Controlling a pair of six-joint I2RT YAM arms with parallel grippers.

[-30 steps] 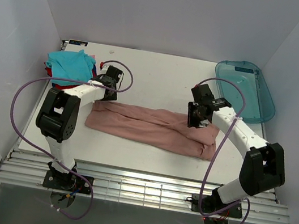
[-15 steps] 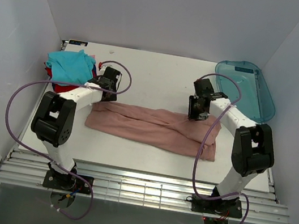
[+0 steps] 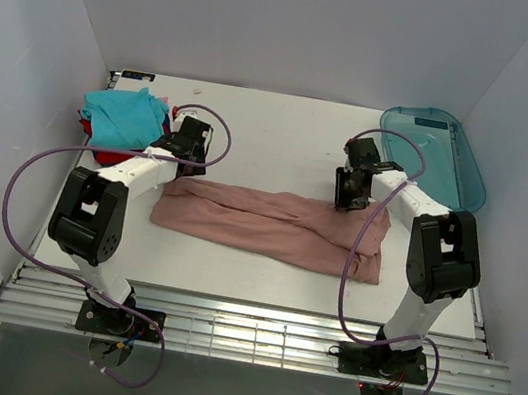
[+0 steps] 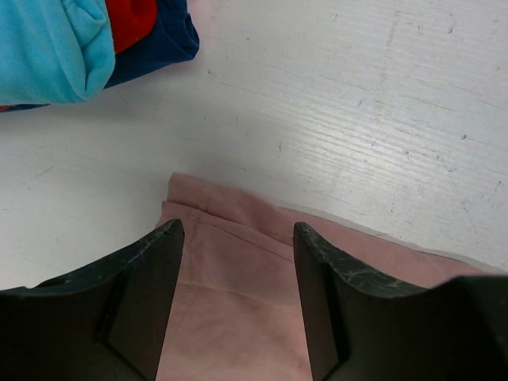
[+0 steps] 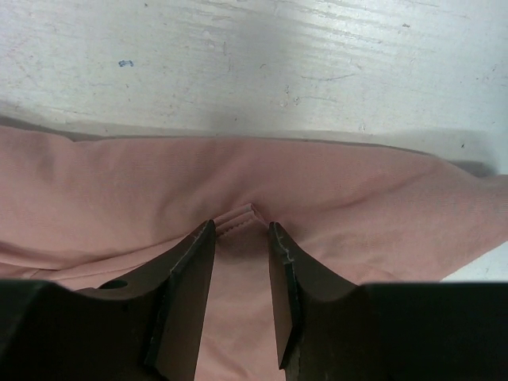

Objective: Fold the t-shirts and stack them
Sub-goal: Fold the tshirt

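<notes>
Risk: only top layer of long dusty-pink cloth shirt (image 3: 270, 224) caught. Left gripper (image 4: 236, 294) spread over corner, nothing held; right gripper (image 5: 240, 298) half-closed astride hem ridge, grasp unconfirmed. Uneven lift expected.

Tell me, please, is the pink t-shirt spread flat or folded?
Folded lengthwise: the pink t-shirt lies as a long narrow band with doubled layers, not yet a compact square.

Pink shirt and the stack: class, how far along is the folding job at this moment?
Done: the teal, red and dark-blue shirts sit stacked at the far left. In hand: the pink shirt lies in a long band; the right hand stands part open over a fold at its far edge, while the left hand stands open over its left corner. Left: finish folding it and stack it.
</notes>
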